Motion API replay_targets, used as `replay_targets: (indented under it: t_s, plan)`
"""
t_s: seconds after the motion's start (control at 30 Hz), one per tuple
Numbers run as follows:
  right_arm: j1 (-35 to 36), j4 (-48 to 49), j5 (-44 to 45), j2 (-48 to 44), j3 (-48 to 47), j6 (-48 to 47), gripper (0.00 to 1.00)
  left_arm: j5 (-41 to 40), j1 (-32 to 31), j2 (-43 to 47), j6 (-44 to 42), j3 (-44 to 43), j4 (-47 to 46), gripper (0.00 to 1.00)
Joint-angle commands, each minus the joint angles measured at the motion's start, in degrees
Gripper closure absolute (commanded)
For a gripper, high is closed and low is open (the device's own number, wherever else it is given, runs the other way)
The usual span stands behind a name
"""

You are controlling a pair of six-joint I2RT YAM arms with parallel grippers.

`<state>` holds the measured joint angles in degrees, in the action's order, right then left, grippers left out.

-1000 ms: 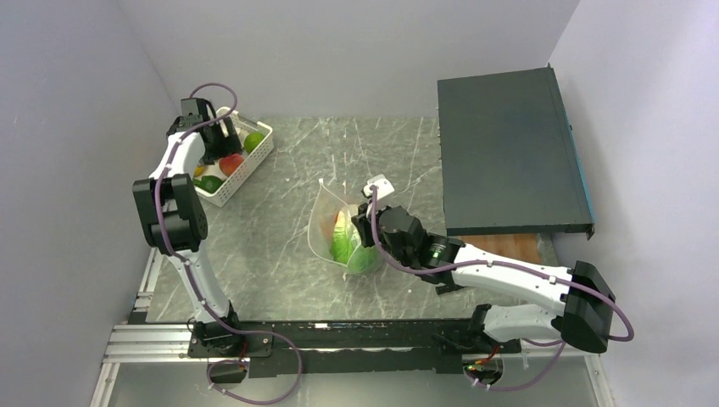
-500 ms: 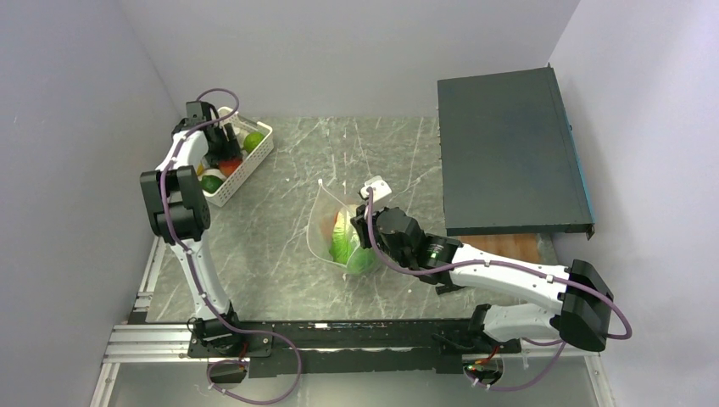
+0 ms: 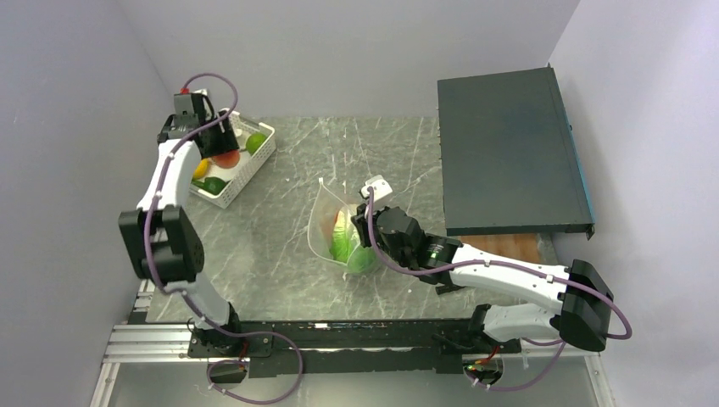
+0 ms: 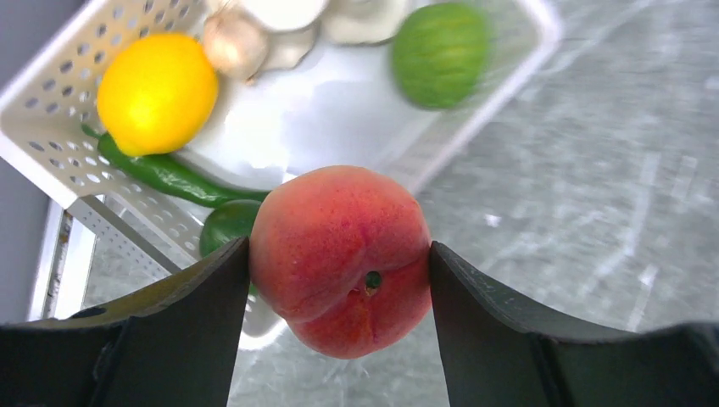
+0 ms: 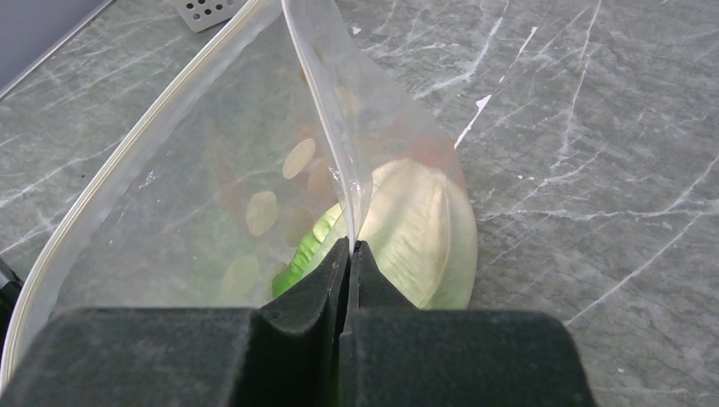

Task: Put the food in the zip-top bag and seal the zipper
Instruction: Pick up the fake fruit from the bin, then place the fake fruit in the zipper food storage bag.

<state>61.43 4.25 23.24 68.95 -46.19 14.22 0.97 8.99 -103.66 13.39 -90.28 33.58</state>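
Note:
My left gripper (image 3: 222, 151) is shut on a red-orange round fruit (image 4: 339, 254), held above the near rim of the white slotted basket (image 4: 51, 110). In the basket lie a yellow citrus (image 4: 157, 91), a round green fruit (image 4: 441, 52), a dark green long vegetable (image 4: 165, 174) and pale mushrooms (image 4: 254, 38). The zip-top bag (image 3: 326, 222) stands mid-table with its mouth open toward the basket; leafy lettuce (image 5: 415, 237) sits inside. My right gripper (image 5: 349, 246) is shut on one side of the bag's mouth edge. The zipper (image 5: 110, 186) shows as a whitish strip along the opposite rim.
A large dark flat box (image 3: 509, 153) covers the back right of the table, over a wooden board (image 3: 513, 246). A small white piece (image 3: 377, 185) sits on top of my right wrist. Grey walls close in on the left and back.
My left gripper closed on the red-orange fruit in the basket and lifted it, the arm straightening upward. The right gripper and the bag have stayed put.

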Motion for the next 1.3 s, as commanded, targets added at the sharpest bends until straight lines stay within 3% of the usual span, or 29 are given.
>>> replay_targets:
  t_s: [0.0,0.17,0.27,0.33,0.47,0.67,0.87,1.13,1.27]
  plan:
    - [0.1,2.2,1.7,-1.3,-0.5,-1.0,1.0,-4.2,-9.0,13.2,-4.0,1.0,0.5,0.73]
    - [0.1,2.4,1.7,-2.7,0.1,-0.6,1.0,1.8,-16.9,28.0,-0.2,10.2,3.0,0.73]
    - [0.1,2.6,1.0,-3.3,0.3,-0.3,1.0,11.9,-17.1,39.8,6.5,21.0,-1.6,0.68]
    - [0.1,2.8,0.6,-4.0,0.5,-0.2,1.0,23.7,-17.4,46.2,10.8,26.9,-6.3,0.64]
    - [0.2,3.1,0.3,-4.4,0.8,0.1,1.0,33.6,-21.0,53.9,17.1,30.7,-9.5,0.63]
    - [0.1,3.4,-0.5,-5.7,1.4,0.7,1.0,32.2,-32.6,58.0,22.7,33.5,-13.1,0.67]
    - [0.2,4.5,0.1,-8.7,3.0,0.4,1.0,24.1,-44.1,54.3,23.3,35.1,-12.6,0.69]
    - [0.1,8.7,-2.5,-15.1,6.8,0.3,1.0,19.5,-48.9,49.2,22.7,33.0,-9.3,0.71]
    - [0.1,8.5,-2.7,-15.4,6.8,0.6,1.0,18.3,-50.0,47.4,22.8,33.0,-7.5,0.66]
